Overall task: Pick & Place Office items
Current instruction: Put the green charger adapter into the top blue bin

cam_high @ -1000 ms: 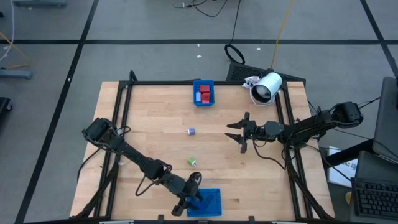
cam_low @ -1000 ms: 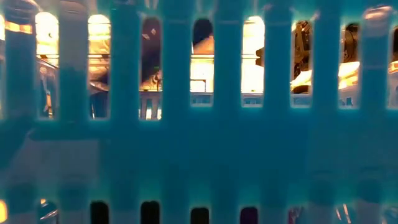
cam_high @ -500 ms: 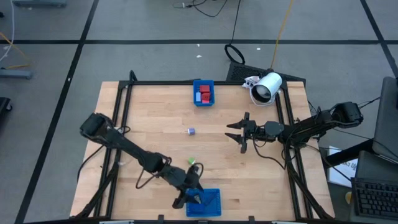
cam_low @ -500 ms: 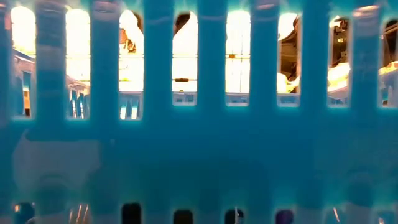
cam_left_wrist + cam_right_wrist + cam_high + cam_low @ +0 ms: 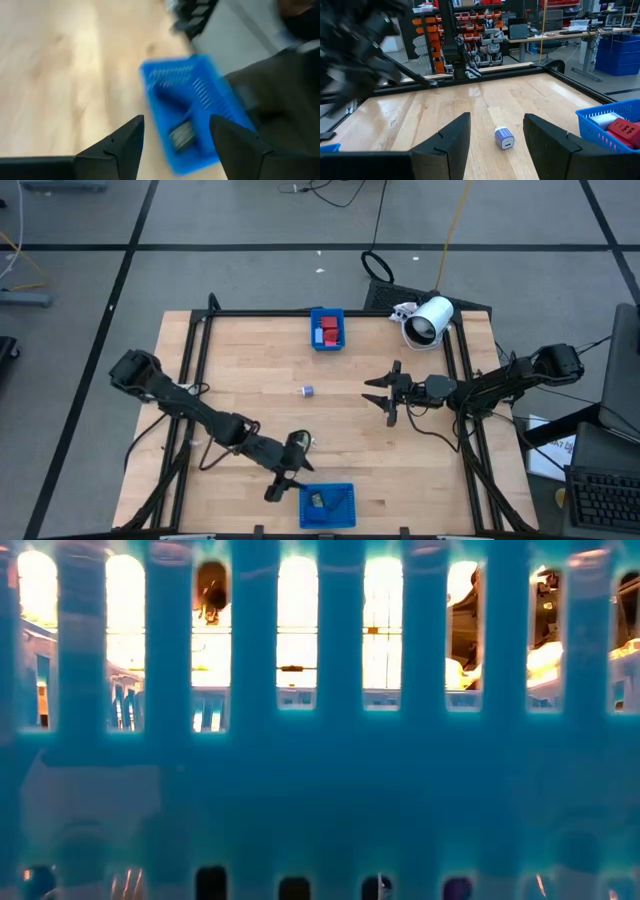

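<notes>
1. The left gripper [image 5: 283, 477] is well above the desk [image 5: 240, 410], near the front edge and just beside the front tray [image 5: 328, 505], on its left side
2. Its fingers [image 5: 125, 145] stand apart with a clear gap between them, and nothing is held there
3. In the left wrist view the front tray shows beyond the fingers, with a dark piece [image 5: 181, 135] lying inside it; the same piece shows as a small dark spot in the tray from above
4. The green bit [image 5: 309, 440] lies on the desk close to the left gripper, partly hidden by the arm
5. The purple cube [image 5: 307, 391] lies alone near the middle of the desk; in the right wrist view it lies on the wood in front of the fingers, apart from them
6. The right gripper [image 5: 385, 392] hangs over the right half of the desk, turned toward the purple cube, well apart from it
7. Its fingers [image 5: 445, 142] are spread open and empty
8. The back tray [image 5: 327, 328] stands at the far edge of the desk and holds red blocks [image 5: 331, 330] and a pale piece beside them
9. The white cylinder [image 5: 431, 318] lies at the far right corner of the desk
10. The low view is filled almost whole by a blue slotted wall; bright room lights and dark shapes of the arm and other equipment show through the slots
</notes>
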Controlling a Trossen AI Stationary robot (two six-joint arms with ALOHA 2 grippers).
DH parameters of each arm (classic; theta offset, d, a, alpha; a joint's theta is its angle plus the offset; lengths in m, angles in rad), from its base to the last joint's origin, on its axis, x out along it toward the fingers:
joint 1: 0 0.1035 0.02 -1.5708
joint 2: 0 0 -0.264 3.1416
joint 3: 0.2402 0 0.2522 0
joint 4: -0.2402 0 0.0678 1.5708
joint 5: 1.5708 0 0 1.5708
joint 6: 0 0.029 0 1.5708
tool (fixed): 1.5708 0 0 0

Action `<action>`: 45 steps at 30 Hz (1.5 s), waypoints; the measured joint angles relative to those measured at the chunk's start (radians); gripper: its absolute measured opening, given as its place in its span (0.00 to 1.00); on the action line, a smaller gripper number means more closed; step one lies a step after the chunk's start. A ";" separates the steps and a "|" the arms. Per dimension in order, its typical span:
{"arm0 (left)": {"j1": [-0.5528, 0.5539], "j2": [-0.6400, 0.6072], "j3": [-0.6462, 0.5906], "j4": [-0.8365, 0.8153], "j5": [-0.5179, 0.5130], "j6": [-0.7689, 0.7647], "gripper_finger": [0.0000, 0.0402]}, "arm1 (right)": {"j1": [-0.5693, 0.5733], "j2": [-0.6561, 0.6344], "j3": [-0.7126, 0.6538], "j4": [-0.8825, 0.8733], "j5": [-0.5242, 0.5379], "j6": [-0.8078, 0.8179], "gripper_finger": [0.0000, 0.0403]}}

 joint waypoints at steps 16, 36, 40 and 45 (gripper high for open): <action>0.121 0.002 -0.123 -0.086 -0.263 -0.030 0.47 | 0.000 0.000 0.000 -0.007 0.004 -0.004 0.42; 0.226 0.012 -0.124 -0.044 -0.135 -0.043 0.47 | -0.014 0.000 0.000 -0.042 0.005 -0.015 0.42; 0.238 0.016 -0.124 -0.045 -0.139 -0.060 0.55 | -0.014 0.000 0.000 -0.041 0.005 -0.015 0.42; 0.240 0.065 -0.123 -0.047 -0.068 0.024 0.67 | -0.014 0.000 0.000 -0.041 0.005 -0.015 0.42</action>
